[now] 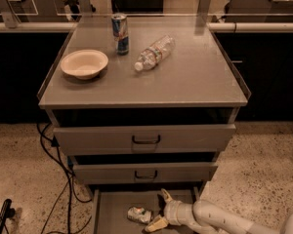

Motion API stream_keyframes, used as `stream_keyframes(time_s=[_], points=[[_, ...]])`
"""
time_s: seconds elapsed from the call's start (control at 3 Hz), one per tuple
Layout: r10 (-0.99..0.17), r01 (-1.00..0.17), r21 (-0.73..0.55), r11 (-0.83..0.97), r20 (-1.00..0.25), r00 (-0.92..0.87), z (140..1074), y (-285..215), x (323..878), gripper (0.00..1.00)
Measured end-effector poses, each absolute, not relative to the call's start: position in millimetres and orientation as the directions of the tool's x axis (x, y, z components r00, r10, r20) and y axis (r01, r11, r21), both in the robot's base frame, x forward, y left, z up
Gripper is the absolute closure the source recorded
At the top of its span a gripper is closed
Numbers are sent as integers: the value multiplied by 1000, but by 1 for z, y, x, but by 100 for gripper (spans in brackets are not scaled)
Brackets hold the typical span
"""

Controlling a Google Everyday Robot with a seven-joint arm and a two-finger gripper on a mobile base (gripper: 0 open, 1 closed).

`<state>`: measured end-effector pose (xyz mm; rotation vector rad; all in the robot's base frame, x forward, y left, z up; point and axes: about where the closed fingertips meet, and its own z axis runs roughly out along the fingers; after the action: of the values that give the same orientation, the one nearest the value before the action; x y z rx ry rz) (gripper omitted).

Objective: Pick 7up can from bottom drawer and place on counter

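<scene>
We are looking down on a grey metal cabinet whose worktop (195, 82) is carrying three things. A pale bowl (84, 63) is sitting near the left edge, a blue-and-silver slim can (120, 33) is standing upright just behind it, and a clear plastic water bottle (154, 52) is lying on its side to the right of that can, with its cap pointing toward the front left. Under the worktop, two grey drawer fronts with black loop handles are showing one above the other, the upper drawer front (146, 139) and the lower drawer front (146, 173).

The bottom drawer (112, 211) is standing pulled out at floor level. The 7up can (139, 214) is lying on its side on the drawer's flat floor, just left of the middle. The white arm (219, 219) is reaching in from the lower right corner, and the end effector (161, 211) is sitting low inside the drawer, just right of the can. Its two fingers are standing wide apart and gripping nothing: the upper finger (165, 196) is pointing up toward the rear, and the lower finger (156, 224) is lying beside the can's right end, where we are unable to tell whether it is touching. Dark cables (58, 179) are trailing over the speckled floor to the left of the cabinet
</scene>
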<state>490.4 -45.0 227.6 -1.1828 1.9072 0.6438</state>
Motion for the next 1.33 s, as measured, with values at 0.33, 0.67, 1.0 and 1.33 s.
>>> stream_keyframes(time_s=[0.33,0.67,1.0,1.33], points=[[-530,-894,-41,445,-817,-226,213,-40,494,0],[-548,-895,-66,440,-810,-210,200,-34,498,0],[-560,-920,-82,383,-813,-160,197,-19,497,0],[-560,-928,-82,365,-815,-148,197,-15,495,0]])
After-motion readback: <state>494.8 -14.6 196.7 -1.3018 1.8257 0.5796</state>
